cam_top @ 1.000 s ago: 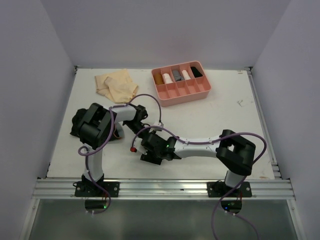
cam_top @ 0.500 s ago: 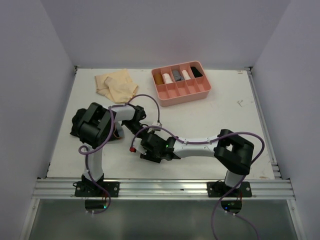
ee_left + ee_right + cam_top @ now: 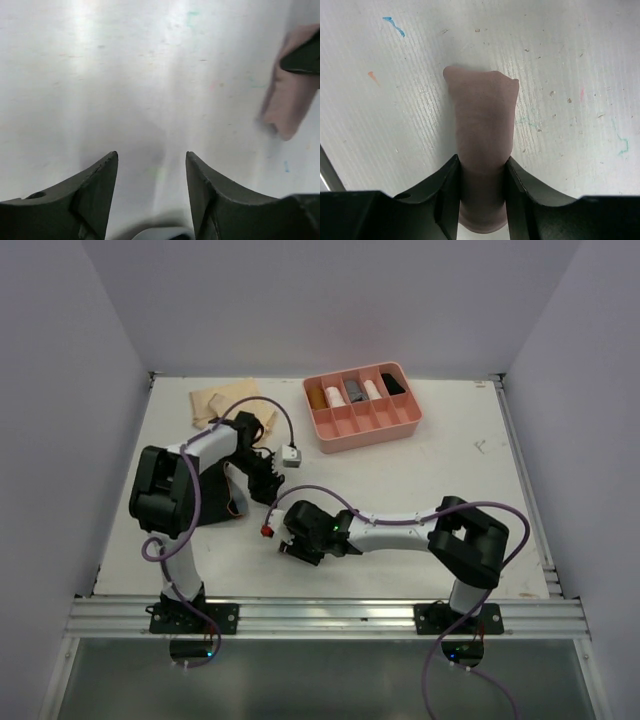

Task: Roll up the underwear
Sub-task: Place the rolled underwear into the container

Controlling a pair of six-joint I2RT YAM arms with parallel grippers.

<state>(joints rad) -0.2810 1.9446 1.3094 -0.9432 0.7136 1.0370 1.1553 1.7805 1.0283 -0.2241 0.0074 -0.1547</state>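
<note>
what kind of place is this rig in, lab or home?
Probably a lab test cell, not a home: white table boxed in by plain walls, left arm and right arm bolted to an aluminium rail.

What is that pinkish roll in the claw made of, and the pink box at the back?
The dusty pink roll looks like soft, matte cloth: rounded edges, squeezed narrower in the right gripper. The pink divided tray looks like rigid plastic: thin straight walls, smooth even colour.

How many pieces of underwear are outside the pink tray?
3 clearly: the tan underwear at the far back left, the black one by the left arm, and the pink roll between the right fingers. The left arm may hide another.
</note>
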